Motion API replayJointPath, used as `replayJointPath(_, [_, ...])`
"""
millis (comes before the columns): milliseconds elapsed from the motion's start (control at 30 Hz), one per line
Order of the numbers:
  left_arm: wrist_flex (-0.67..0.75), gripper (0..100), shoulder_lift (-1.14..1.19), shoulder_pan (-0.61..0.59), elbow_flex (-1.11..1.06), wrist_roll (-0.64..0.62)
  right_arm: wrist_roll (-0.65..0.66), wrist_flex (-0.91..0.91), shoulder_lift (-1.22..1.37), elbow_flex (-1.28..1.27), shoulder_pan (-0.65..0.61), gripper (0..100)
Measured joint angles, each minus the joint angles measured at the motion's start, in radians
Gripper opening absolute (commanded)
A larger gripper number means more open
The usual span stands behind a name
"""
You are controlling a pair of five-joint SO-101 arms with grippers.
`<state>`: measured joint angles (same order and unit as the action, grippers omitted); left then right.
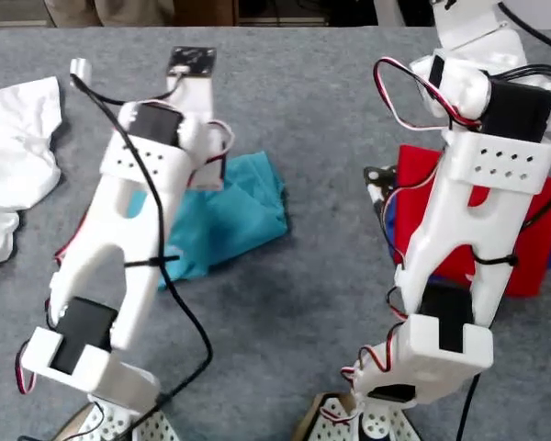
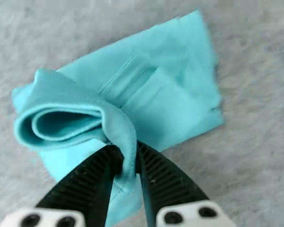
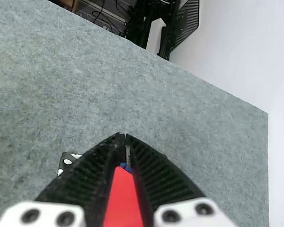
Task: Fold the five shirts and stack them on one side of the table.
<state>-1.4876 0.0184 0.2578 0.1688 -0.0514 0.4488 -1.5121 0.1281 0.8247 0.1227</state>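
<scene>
Fold of teal shirt pinched in left pincer, right pincer clenched above red shirt

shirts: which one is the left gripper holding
The teal shirt: the left gripper is shut on its rolled fold. The white shirt and red shirt lie apart from it.

High camera overlooks table; wrist cameras close behind fingers.

teal shirt part-folded mid-table; red shirt on blue shirt; white shirt crumpled.
</scene>
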Motion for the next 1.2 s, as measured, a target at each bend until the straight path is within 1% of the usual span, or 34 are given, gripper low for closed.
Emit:
replayJointPath(200, [0.081,2,0.075,0.087,-0.002,-0.026,0.0,0.0,0.0,0.0,0.0,0.5])
replayJointPath(333, [0.146,2,0.127,0.12,-0.002,-0.026,0.0,0.0,0.0,0.0,0.0,0.5])
replayJointPath(533, [0.255,2,0.17,0.133,-0.002,-0.032,0.0,0.025,0.0,-0.017,0.0,0.5])
replayJointPath(633, [0.304,2,0.189,0.133,-0.002,-0.078,0.0,0.025,0.0,-0.017,0.0,0.5])
replayJointPath(767, [0.344,2,0.212,0.133,-0.002,-0.123,0.0,0.025,0.0,-0.017,0.0,0.5])
replayJointPath(900, [0.362,2,0.23,0.133,-0.002,-0.14,0.012,0.025,0.0,-0.017,0.0,0.5])
replayJointPath(967, [0.364,6,0.242,0.133,0.0,-0.14,0.023,0.025,0.0,-0.02,0.0,0.5])
replayJointPath(1067, [0.364,18,0.261,0.126,0.002,-0.147,0.026,0.025,0.0,-0.021,0.0,0.5])
replayJointPath(1133, [0.364,24,0.262,0.103,0.009,-0.18,0.026,0.025,0.0,-0.021,-0.008,0.5])
replayJointPath(1200, [0.364,25,0.262,0.068,0.014,-0.23,0.026,0.025,0.0,-0.023,-0.015,0.5])
